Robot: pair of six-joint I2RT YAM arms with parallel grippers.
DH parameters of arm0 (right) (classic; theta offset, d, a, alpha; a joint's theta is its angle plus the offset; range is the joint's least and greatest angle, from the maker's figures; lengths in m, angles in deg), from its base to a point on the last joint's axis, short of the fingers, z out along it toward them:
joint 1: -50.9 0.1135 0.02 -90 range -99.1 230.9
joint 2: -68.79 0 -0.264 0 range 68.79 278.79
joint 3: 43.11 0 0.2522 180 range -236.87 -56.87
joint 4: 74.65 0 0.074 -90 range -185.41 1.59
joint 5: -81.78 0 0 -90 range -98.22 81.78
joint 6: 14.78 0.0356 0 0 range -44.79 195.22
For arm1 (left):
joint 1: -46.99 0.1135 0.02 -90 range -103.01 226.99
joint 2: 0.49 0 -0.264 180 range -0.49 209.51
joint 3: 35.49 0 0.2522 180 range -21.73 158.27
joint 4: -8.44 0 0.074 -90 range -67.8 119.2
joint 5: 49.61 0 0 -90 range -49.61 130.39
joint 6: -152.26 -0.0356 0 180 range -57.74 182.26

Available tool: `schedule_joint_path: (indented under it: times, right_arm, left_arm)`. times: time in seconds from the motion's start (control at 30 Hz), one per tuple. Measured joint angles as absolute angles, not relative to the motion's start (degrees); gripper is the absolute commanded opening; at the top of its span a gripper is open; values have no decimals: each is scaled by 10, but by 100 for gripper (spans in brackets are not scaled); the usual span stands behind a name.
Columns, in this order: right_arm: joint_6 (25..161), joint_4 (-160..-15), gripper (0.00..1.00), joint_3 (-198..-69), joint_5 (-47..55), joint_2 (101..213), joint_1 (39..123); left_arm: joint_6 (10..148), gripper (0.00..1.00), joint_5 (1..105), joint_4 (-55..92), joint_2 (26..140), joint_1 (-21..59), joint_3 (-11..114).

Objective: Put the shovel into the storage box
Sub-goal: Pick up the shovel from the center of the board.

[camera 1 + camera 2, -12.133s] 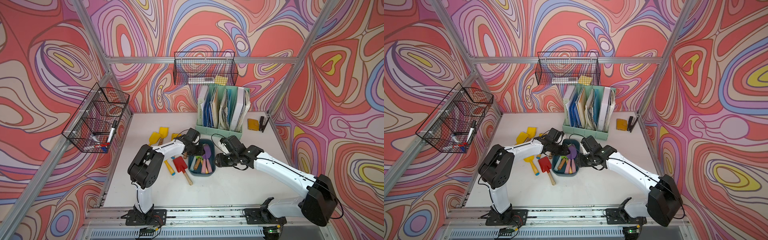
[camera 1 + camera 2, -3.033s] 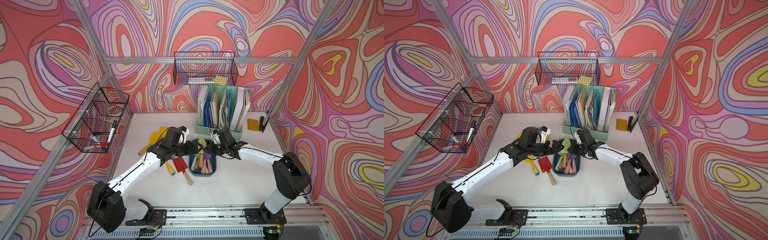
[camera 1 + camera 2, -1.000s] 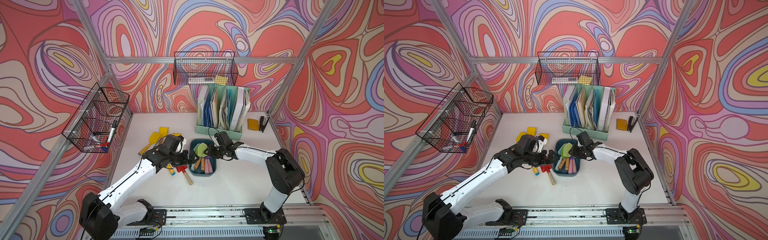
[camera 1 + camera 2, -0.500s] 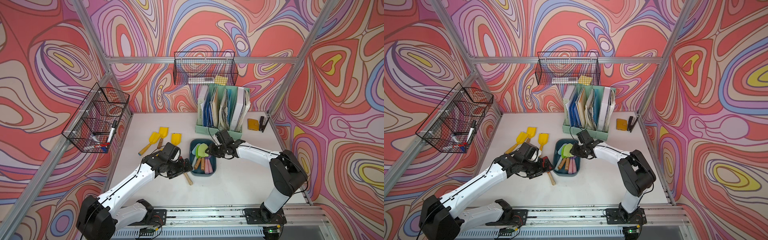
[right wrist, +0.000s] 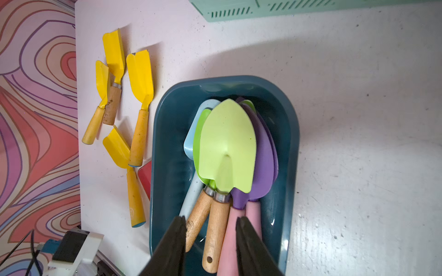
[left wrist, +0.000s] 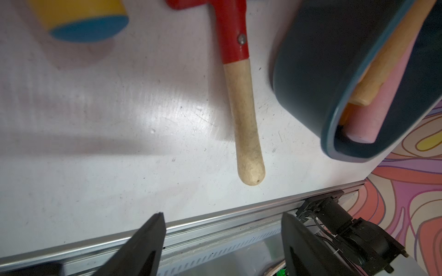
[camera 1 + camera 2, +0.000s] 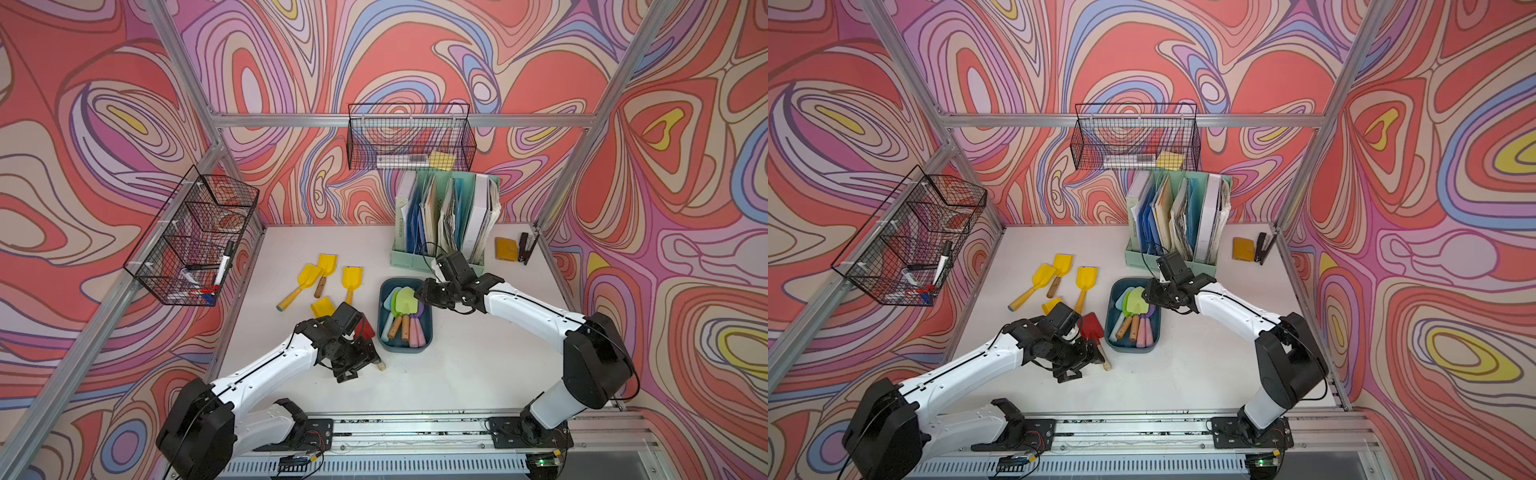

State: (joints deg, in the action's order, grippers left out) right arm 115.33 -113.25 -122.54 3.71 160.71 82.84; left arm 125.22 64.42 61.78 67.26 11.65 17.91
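The left gripper (image 6: 222, 215) is hovering with its fingers spread wide and nothing between them, near the wooden handle end of the red shovel (image 6: 244, 114). That shovel is lying flat on the table (image 6: 95, 143), just beside the storage box (image 5: 295, 133) and outside it. The right gripper (image 5: 210, 217) is hanging over the piled shovels (image 5: 227, 148) inside the box, jaws partly apart, pinching nothing.

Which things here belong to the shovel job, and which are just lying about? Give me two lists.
Job in hand:
- storage box
- red shovel beside it
- four yellow shovels, still outside
- shovels in the box
- left gripper, open
- right gripper, open

Lying about:
- file organiser
- back wire basket
- side wire basket
- stapler
- small orange pad
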Motion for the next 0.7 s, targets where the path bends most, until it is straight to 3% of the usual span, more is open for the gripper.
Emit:
schedule_joint_path:
  times: [0.7]
  right_arm:
    - [1145, -1133, 34, -1224, 35, 1599, 828]
  left_arm:
    - [1283, 66, 635, 531, 764, 102, 179]
